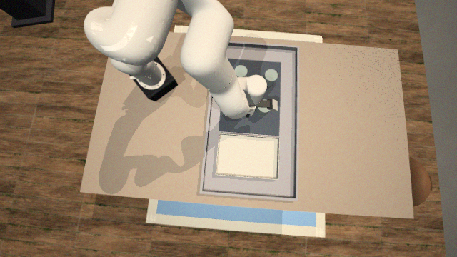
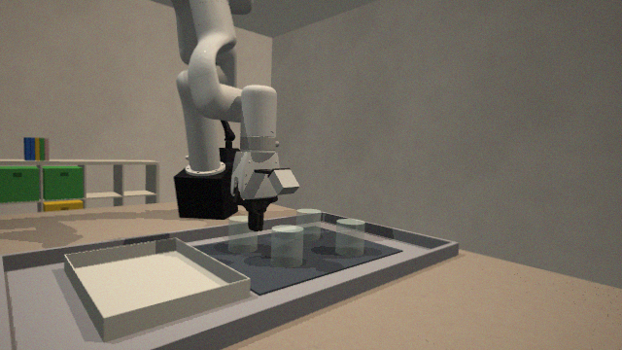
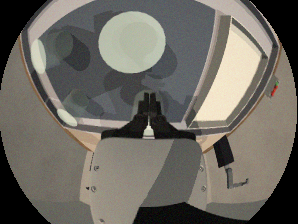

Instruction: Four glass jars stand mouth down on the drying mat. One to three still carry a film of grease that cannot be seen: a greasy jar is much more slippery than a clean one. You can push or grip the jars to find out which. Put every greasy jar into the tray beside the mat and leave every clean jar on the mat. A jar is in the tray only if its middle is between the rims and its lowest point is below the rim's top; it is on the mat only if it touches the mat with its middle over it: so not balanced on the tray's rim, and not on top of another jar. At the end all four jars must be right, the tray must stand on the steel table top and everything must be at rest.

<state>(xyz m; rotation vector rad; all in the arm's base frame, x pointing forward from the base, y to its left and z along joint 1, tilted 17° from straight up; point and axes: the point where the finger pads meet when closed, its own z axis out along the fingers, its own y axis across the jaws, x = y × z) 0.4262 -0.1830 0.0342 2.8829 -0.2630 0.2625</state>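
Four clear glass jars stand mouth down on the dark mat. In the exterior view they are the near jar, the right jar, the back jar and the left jar. From above I see two jars at the far end and a third jar partly under the gripper; the arm hides the fourth. My gripper is shut and empty. It hangs over the mat between the left and near jars, fingertips about level with the jar tops. In the wrist view one jar lies just ahead of the fingertips.
The cream tray stands empty beside the mat on the rimmed steel table top. The arm's black base stands on the tan table behind. A shelf with green bins is far off.
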